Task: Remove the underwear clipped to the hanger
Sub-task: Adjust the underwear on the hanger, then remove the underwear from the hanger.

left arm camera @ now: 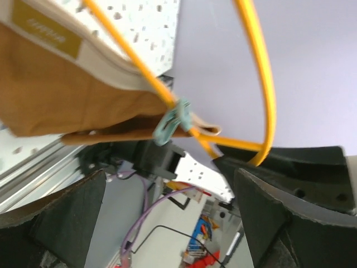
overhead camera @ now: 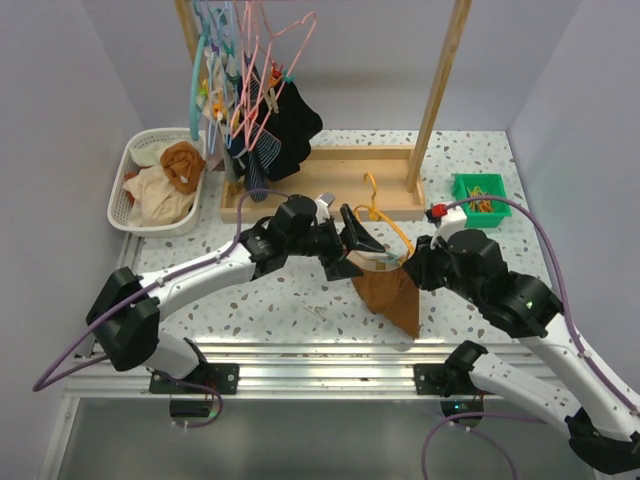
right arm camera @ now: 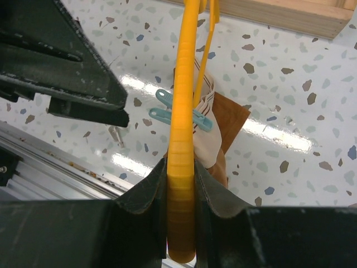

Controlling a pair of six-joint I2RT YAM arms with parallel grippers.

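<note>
Black underwear (overhead camera: 296,122) hangs limp on the rack at the back, clipped to pink hangers (overhead camera: 262,60). Over the middle of the table my right gripper (overhead camera: 413,266) (right arm camera: 182,187) is shut on a yellow hanger (overhead camera: 385,222) (right arm camera: 184,84) (left arm camera: 262,84). An orange-brown cloth (overhead camera: 392,295) (left arm camera: 67,95) (right arm camera: 233,114) with a white waistband dangles from that hanger, pinned by a teal clip (left arm camera: 170,124) (right arm camera: 167,114). My left gripper (overhead camera: 357,243) (left arm camera: 167,212) stands wide open just left of the hanger, with the clip a little past its fingertips and nothing between them.
A white basket (overhead camera: 135,150) with orange and cream clothes stands at the back left. The wooden rack base (overhead camera: 330,205) and its post (overhead camera: 440,90) cross the back. A green bin (overhead camera: 480,183) sits at the right. A small loose peg (overhead camera: 315,312) lies on the tabletop.
</note>
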